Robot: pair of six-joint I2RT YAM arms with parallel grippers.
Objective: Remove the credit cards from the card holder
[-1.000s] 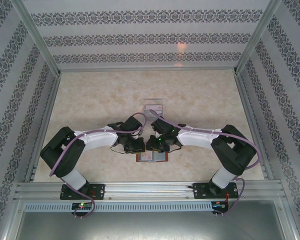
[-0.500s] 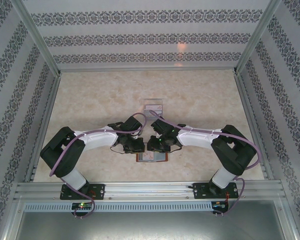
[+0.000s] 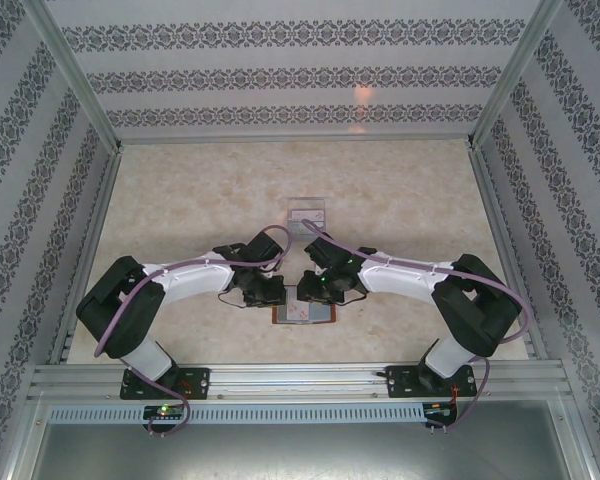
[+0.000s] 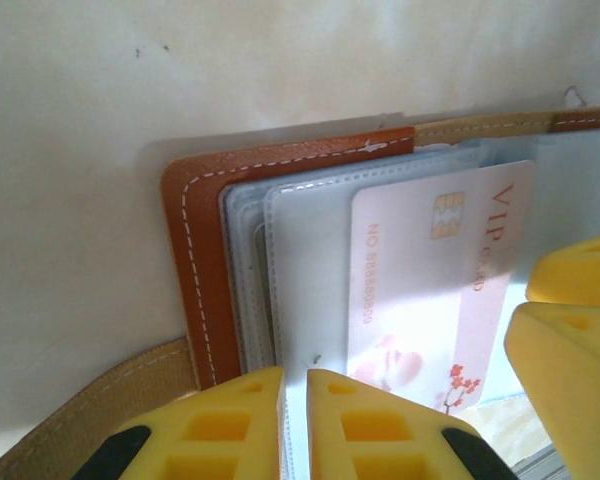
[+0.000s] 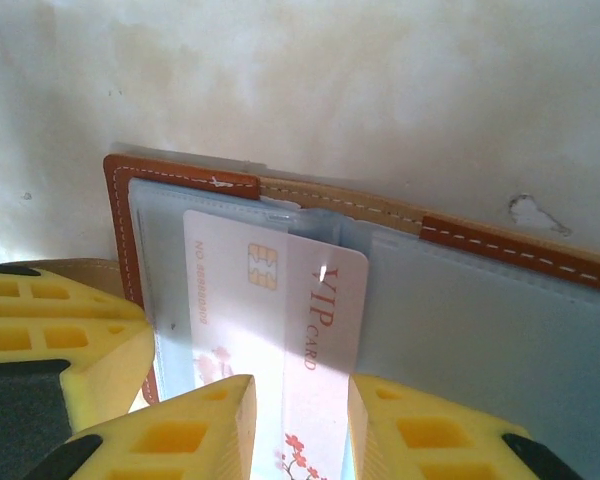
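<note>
- the card holder (image 3: pixel 321 316) lies open and flat on the surface (image 3: pixel 180 200), at 6 o'clock from its middle, between the two arms.
- a clear box (image 3: pixel 308 212) stands at 12 o'clock from the card holder, apart from it.
- the left end effector (image 4: pixel 295 392) is nearly closed, with only a thin slit between its yellow fingers; it sits at the edge of the clear pockets, at about 10 o'clock on the holder in the top view. i cannot tell whether a pocket is pinched.
- the right end effector (image 5: pixel 300 398), at about 1 o'clock on the holder, is narrowly open.
- a pale credit card (image 5: pixel 315 300) marked "vip card" sticks partway out of a pocket, and its free end lies in that gap.
</note>
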